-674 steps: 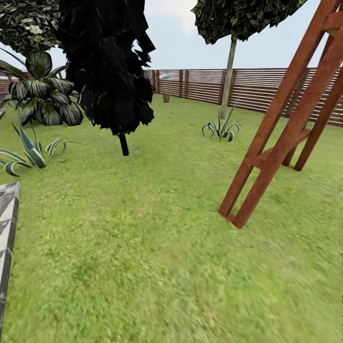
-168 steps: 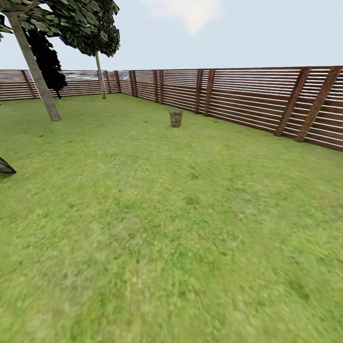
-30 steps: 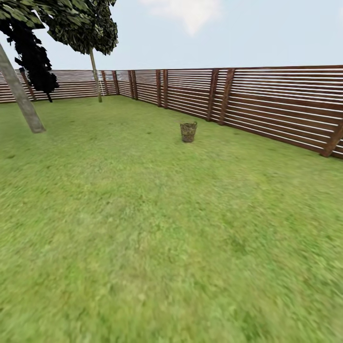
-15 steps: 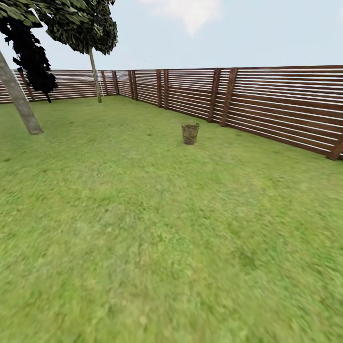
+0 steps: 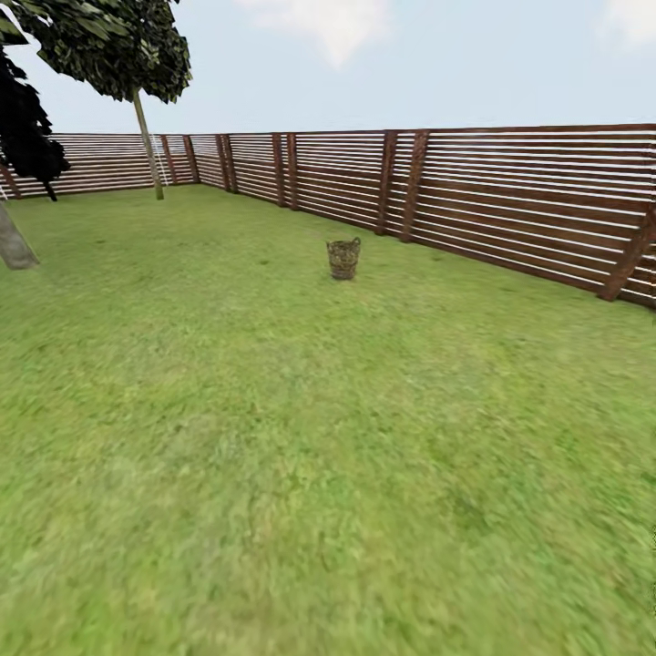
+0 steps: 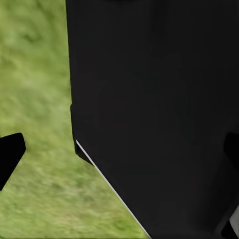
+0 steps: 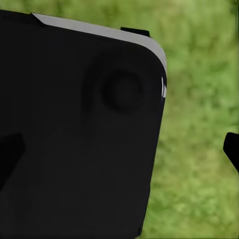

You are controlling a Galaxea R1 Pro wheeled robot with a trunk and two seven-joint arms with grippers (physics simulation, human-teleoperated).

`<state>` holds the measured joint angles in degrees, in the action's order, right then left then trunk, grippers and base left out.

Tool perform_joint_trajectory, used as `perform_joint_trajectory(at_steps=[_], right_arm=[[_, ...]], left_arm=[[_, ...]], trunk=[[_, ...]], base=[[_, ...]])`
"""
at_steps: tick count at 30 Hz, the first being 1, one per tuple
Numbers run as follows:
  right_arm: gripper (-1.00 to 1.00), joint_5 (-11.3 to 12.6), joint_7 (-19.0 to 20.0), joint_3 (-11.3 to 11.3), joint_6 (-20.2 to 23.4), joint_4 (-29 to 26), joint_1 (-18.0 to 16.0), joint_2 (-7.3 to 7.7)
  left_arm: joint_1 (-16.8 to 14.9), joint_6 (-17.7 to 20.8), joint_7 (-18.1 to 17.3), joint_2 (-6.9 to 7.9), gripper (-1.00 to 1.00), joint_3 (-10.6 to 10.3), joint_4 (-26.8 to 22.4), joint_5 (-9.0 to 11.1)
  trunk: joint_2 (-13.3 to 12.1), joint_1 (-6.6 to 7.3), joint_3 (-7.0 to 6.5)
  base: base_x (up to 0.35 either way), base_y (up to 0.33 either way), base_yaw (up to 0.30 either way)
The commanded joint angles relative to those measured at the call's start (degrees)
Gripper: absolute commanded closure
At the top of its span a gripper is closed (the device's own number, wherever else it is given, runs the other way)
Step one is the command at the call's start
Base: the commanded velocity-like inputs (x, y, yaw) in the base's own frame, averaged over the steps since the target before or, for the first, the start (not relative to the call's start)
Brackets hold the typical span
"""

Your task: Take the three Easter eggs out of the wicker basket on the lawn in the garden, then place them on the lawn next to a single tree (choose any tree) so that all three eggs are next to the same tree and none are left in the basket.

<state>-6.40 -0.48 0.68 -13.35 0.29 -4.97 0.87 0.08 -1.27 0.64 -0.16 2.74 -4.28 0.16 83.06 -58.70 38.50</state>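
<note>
The robot is facing a wide lawn (image 5: pixel 273 437) with the wicker basket (image 5: pixel 343 259) standing upright far ahead, slightly right of centre, well apart from the robot and near the slatted wooden fence (image 5: pixel 510 200) that is running along the far and right sides. The basket's long axis is pointing straight up, its open mouth facing the sky and small loop handles showing at the rim; the eggs are too small or too hidden inside the weave to make out from here. A thick grey-brown trunk (image 5: pixel 13 244) is showing at the far left edge, and a thin-trunked tree (image 5: pixel 146 141) is standing farther off near the fence corner. In the left wrist view the dark fingertips (image 6: pixel 11 154) are sitting at opposite edges of the frame in front of a black body panel (image 6: pixel 154 114), so the left gripper (image 6: pixel 119 157) is looking spread wide; the right wrist view is showing the same arrangement, fingertips (image 7: pixel 10 149) far apart, so the right gripper (image 7: pixel 119 149) is also appearing spread and holding nothing. The main risk, as I judge it, is driving up too fast or off-line and bumping the light basket with the base, tipping it and scattering the eggs toward the fence, or stopping too short for the arms to be reaching down into its mouth.
</note>
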Motion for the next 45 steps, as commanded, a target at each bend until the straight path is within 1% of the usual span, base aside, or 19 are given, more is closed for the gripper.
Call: perform_joint_trajectory(at_steps=[1, 8, 25, 28, 31, 39, 45], right_arm=[[-1.00, -0.5, -0.1, 0.0, -0.2, 0.1, 0.0, 0.01], [-1.00, -0.4, -0.1, 0.0, -0.1, 0.0, 0.0, -0.03], [-1.00, -0.5, 0.0, 0.1, 0.0, 0.1, 0.0, 0.03], [-1.00, -0.2, 0.0, 0.0, -0.1, 0.0, 0.0, -0.29], [-1.00, 0.0, 0.0, 0.0, -0.1, 0.0, 0.0, -0.19], [-1.00, 0.1, 0.0, 0.0, -0.2, 0.0, 0.0, 0.00], [-1.00, 0.0, 0.0, -0.1, -0.2, 0.0, 0.0, -0.09]], left_arm=[[0.0, -0.1, 0.1, -0.02, -1.00, 0.3, 0.0, 0.0], [0.0, -0.1, 0.1, -0.02, -1.00, 0.3, 0.0, 0.0], [0.0, -0.1, 0.1, -0.02, -1.00, 0.3, 0.0, 0.0], [0.0, -0.1, 0.1, -0.02, -1.00, 0.3, 0.0, 0.0], [0.0, -0.1, 0.1, -0.02, -1.00, 0.3, 0.0, 0.0], [0.0, -0.1, 0.1, -0.02, -1.00, 0.3, 0.0, 0.0], [0.0, -0.1, 0.1, -0.02, -1.00, 0.3, 0.0, 0.0]], trunk=[[0.0, -0.03, 0.04], [0.0, -0.03, 0.04], [0.0, -0.03, 0.04], [0.0, -0.03, 0.04], [0.0, -0.03, 0.04], [0.0, -0.03, 0.04], [0.0, -0.03, 0.04]], base=[[0.330, 0.080, -0.259], [0.330, 0.080, -0.219], [0.330, 0.080, -0.006], [0.330, 0.080, 0.000], [0.330, 0.080, -0.006], [0.330, 0.080, -0.197], [0.330, 0.080, -0.045]])
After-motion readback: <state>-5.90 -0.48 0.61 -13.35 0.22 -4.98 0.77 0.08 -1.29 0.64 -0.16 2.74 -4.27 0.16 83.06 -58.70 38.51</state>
